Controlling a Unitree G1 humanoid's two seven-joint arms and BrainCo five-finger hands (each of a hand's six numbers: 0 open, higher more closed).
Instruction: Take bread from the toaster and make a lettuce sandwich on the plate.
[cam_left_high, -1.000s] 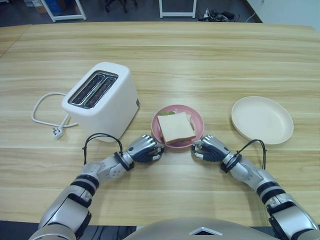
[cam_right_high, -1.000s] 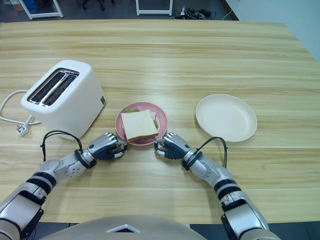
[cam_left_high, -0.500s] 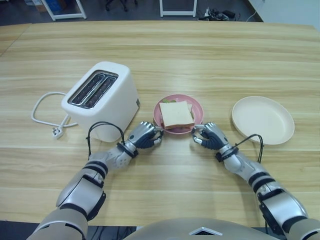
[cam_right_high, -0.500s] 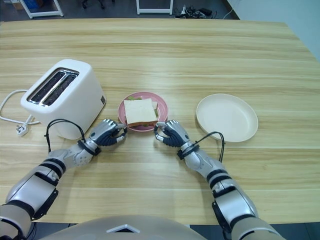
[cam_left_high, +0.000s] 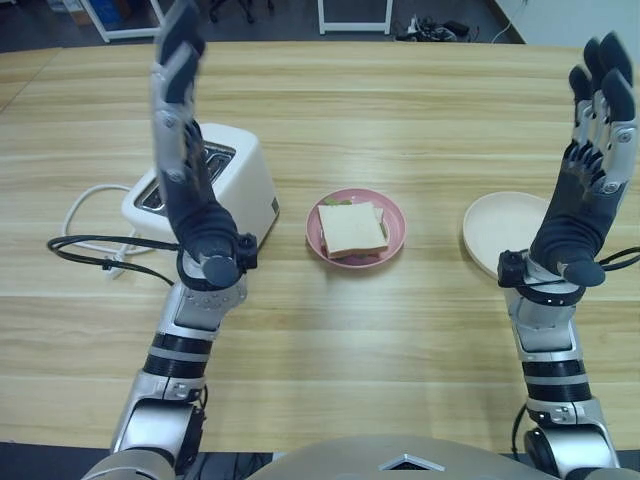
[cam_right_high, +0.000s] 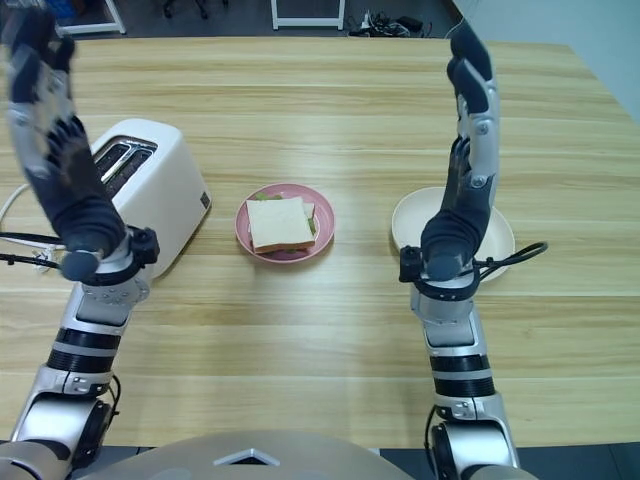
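Note:
A pink plate (cam_left_high: 391, 214) sits mid-table with a sandwich (cam_left_high: 350, 228) on it: white bread on top, a bit of green lettuce (cam_left_high: 338, 201) showing at its far edge. The white toaster (cam_left_high: 256, 184) stands left of the plate, its slots partly hidden behind my left hand. My left hand (cam_left_high: 183, 150) is raised high above the table, fingers straight and open, holding nothing. My right hand (cam_left_high: 590, 170) is raised the same way on the right, open and empty, in front of the cream plate.
An empty cream plate (cam_left_high: 488, 225) lies right of the pink plate, partly covered by my right hand. The toaster's white cord and plug (cam_left_high: 84, 205) trail off to the left. Chair and table legs stand beyond the far edge.
Both hands let go of the pink plate's rim, lifted off the table and opened with fingers pointing up. Before that the plate slid a little farther from me.

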